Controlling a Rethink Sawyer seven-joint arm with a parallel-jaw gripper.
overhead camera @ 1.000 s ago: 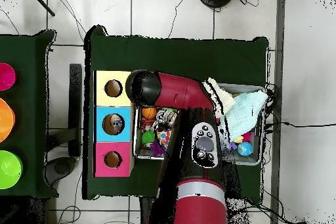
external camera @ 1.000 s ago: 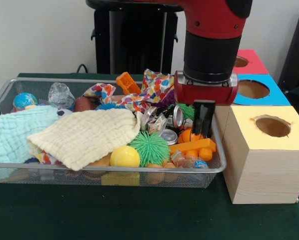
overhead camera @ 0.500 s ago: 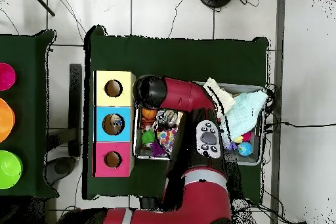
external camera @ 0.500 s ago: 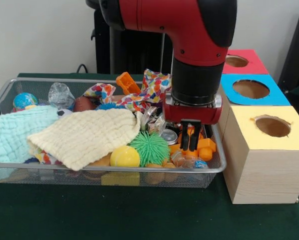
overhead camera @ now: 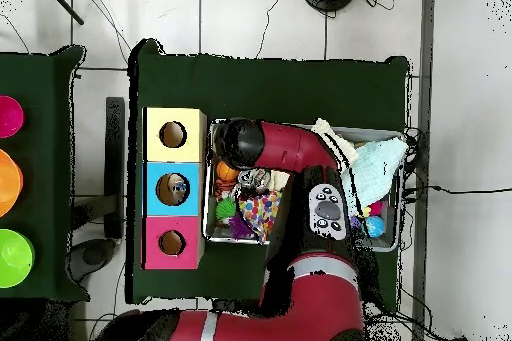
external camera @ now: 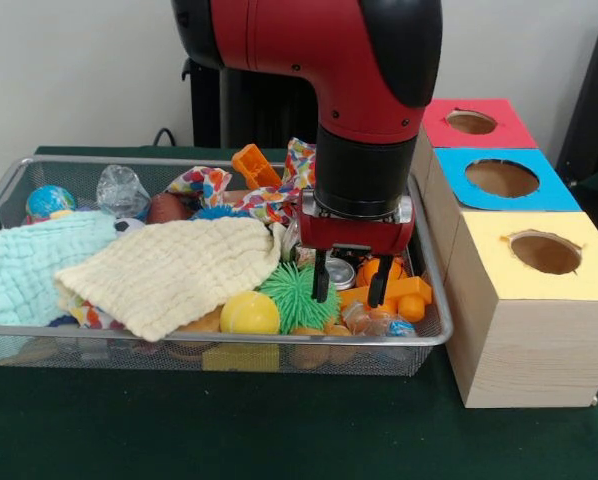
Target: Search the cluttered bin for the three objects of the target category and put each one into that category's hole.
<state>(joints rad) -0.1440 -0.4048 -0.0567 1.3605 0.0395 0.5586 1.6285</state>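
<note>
My gripper (external camera: 348, 286) hangs open in the end of the wire bin (external camera: 229, 340) nearest the boxes. Its fingers hang in front of a small silver can (external camera: 338, 272), without touching that I can see. An orange toy with round knobs (external camera: 397, 294) lies just on the boxes' side of the fingers, and a green spiky ball (external camera: 295, 296) just on the other. Three boxes with holes stand beside the bin: yellow (external camera: 539, 310), blue (external camera: 503, 180) and red (external camera: 476, 123). In the overhead view the arm (overhead camera: 285, 147) covers the gripper. Something lies inside the blue box's hole (overhead camera: 173, 189).
A cream cloth (external camera: 169, 268) and a pale blue cloth (external camera: 24, 275) cover the half of the bin away from the boxes. Around them lie a yellow ball (external camera: 249, 313), a globe ball (external camera: 49, 200), a crushed clear bottle (external camera: 121, 188), an orange block (external camera: 253, 165) and a spotted cloth (external camera: 301, 178).
The arm has swung away from the boxes, further over the bin, and come down. The gripper's fingers, close together before, now stand wide apart in front of the can.
</note>
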